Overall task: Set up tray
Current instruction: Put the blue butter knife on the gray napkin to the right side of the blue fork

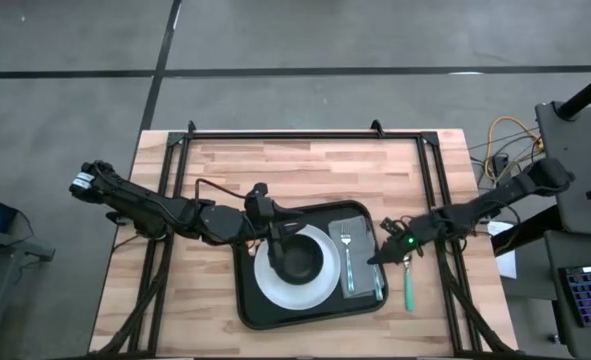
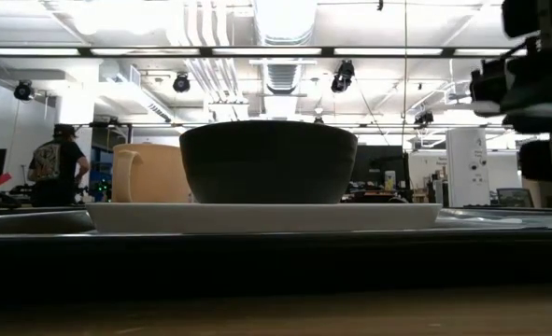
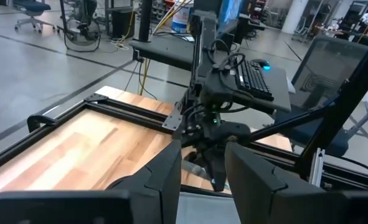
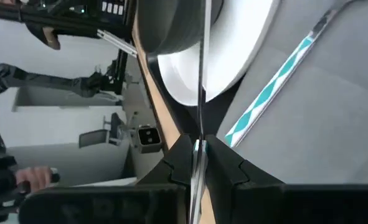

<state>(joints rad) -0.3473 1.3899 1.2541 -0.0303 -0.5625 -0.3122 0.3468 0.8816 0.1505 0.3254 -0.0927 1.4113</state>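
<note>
The black tray point(image 1: 250, 300) lies mid-table. On it a black bowl point(image 1: 301, 258) stands on a white plate point(image 1: 280, 285), beside a grey napkin point(image 1: 363, 240) bearing a teal-handled fork point(image 4: 277, 81). My left gripper point(image 3: 202, 180) hovers open over the bowl's far-left side point(image 1: 275, 236), with nothing between its fingers. My right gripper point(image 1: 379, 257) is at the napkin's right edge, shut on a thin silver utensil point(image 4: 202, 74) seen edge-on. A green-handled utensil point(image 1: 409, 290) lies flat on the wood to the right of the tray. My right gripper pinches the thin silver utensil between its two fingertips, at the stretch right beside them point(image 4: 199, 134). The utensil runs crosswise to the fingers, its handle toward the table's near edge. It hangs clear of the napkin.
Black frame rails point(image 1: 295, 135) run along the table's far edge and down both sides. In the low view a tan mug point(image 2: 149, 173) shows behind the plate at the left. Bare wood lies left of the tray point(image 1: 175, 290). A person point(image 2: 56, 163) stands far off in the room.
</note>
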